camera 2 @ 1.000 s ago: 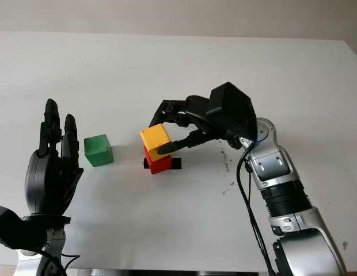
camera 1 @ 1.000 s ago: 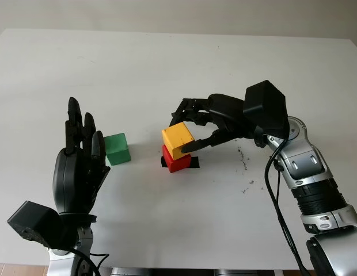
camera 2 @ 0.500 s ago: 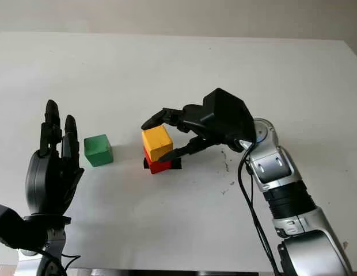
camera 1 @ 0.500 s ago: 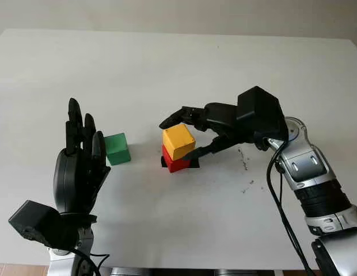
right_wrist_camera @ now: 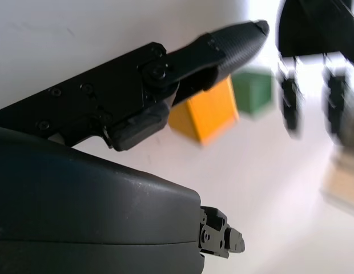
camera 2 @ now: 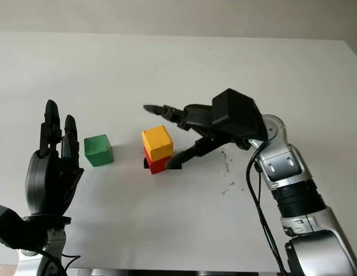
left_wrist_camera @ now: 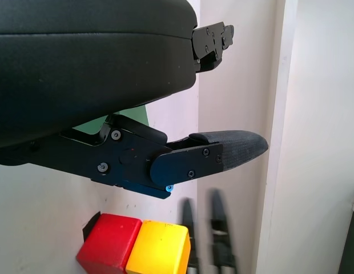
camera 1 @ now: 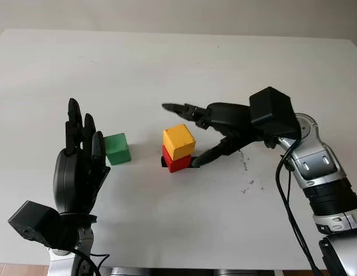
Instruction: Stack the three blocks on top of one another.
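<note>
The right robot hand (camera 1: 193,135) is open and holds nothing; its upper fingers (camera 1: 178,107) reach past the far side of the yellow block (camera 1: 178,141) while the thumb (camera 1: 208,156) sits low on the near side, neither touching it. The yellow block sits on the red block (camera 1: 174,161), turned a little askew to it and overhanging toward the right robot hand. That makes 2 of the 3 blocks stacked on the white worktop (camera 1: 167,63).

The green block (camera 1: 117,148) stands alone on the worktop, just to the right of the fingers of the left robot hand (camera 1: 80,167), which is raised, open and empty, with its palm upright. The block lies between that robot hand and the stack.

The step in hand looks like clearing the right robot hand away from the 2-block stack. To do it well, the fingers should back off along their own line, away from the yellow block, without sweeping sideways, since a brush could slide the skewed top block off. The green block is best taken by whichever robot hand reaches it cleanly, gripped on 2 opposite faces, carried above the stack and lowered square onto the yellow block, then let go gently.
</note>
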`<control>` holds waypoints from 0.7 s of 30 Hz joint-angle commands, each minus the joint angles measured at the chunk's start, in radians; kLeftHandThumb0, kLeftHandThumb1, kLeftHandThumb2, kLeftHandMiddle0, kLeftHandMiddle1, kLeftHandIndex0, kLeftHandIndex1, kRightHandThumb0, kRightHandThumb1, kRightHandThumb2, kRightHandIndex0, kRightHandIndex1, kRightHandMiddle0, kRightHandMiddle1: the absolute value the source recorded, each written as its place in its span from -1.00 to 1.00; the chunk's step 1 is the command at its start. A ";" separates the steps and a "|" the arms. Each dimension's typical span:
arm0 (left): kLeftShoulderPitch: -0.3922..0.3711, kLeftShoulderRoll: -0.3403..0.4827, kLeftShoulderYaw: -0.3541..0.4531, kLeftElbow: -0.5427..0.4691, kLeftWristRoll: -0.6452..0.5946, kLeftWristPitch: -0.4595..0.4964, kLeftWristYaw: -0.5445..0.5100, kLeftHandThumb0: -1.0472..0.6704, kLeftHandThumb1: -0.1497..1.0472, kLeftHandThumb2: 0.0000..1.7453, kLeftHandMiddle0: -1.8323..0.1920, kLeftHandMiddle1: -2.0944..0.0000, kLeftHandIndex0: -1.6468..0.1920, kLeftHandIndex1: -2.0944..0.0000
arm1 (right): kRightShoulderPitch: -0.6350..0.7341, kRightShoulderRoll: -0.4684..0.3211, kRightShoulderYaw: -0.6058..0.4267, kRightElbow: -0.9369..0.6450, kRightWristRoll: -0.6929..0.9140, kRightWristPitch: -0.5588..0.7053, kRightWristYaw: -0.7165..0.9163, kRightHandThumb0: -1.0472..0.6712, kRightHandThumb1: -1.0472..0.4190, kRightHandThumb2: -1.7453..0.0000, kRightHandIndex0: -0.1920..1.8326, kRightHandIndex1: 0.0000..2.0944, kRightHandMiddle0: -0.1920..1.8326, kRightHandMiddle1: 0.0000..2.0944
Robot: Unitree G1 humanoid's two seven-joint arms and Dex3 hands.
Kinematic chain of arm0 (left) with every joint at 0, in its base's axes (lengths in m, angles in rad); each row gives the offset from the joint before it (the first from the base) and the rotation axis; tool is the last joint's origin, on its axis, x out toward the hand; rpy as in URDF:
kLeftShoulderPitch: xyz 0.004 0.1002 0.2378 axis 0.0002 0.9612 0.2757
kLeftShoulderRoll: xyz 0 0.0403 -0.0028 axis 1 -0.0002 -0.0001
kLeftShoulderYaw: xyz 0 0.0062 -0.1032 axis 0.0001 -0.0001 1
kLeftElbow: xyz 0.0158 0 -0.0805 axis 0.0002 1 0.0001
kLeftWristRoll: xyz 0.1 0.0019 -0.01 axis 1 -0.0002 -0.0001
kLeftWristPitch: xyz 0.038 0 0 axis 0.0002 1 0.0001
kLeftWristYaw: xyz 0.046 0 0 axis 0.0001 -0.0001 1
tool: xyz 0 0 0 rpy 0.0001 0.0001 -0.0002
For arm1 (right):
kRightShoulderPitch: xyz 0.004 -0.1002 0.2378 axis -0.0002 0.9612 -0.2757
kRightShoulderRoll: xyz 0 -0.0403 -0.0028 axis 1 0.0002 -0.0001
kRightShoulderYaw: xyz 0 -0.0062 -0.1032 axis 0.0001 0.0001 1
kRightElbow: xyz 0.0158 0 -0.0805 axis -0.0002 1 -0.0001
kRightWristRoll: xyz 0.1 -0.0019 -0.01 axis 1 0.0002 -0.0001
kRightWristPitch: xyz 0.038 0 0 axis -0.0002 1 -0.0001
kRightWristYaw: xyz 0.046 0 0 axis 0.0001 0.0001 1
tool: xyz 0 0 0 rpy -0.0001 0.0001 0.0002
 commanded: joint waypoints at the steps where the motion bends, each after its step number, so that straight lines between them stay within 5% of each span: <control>1: 0.006 0.000 0.005 0.006 -0.003 -0.016 -0.006 -0.57 1.00 -0.36 0.96 0.95 0.99 0.96 | 0.052 0.017 -0.053 -0.047 0.018 -0.002 -0.066 -0.93 -0.99 0.64 -1.00 -1.00 -1.00 -1.00; 6: 0.009 0.001 0.011 0.001 -0.009 -0.008 -0.008 -0.56 1.00 -0.36 0.96 0.95 0.99 0.95 | 0.165 0.075 -0.145 -0.128 0.048 -0.027 -0.243 -0.76 -1.00 0.29 -1.00 -1.00 -1.00 -1.00; 12: 0.000 0.008 0.013 -0.001 -0.016 0.008 -0.016 -0.56 1.00 -0.36 0.97 0.95 1.00 0.96 | 0.312 0.169 -0.226 -0.226 0.168 0.035 -0.363 -0.64 -1.00 0.25 -1.00 -1.00 -1.00 -1.00; 21: -0.012 0.054 0.036 0.000 -0.025 0.019 -0.051 -0.52 1.00 -0.34 0.97 0.95 1.00 0.98 | 0.482 0.273 -0.178 -0.318 0.156 0.036 -0.501 -0.65 -1.00 0.15 -1.00 -1.00 -1.00 -1.00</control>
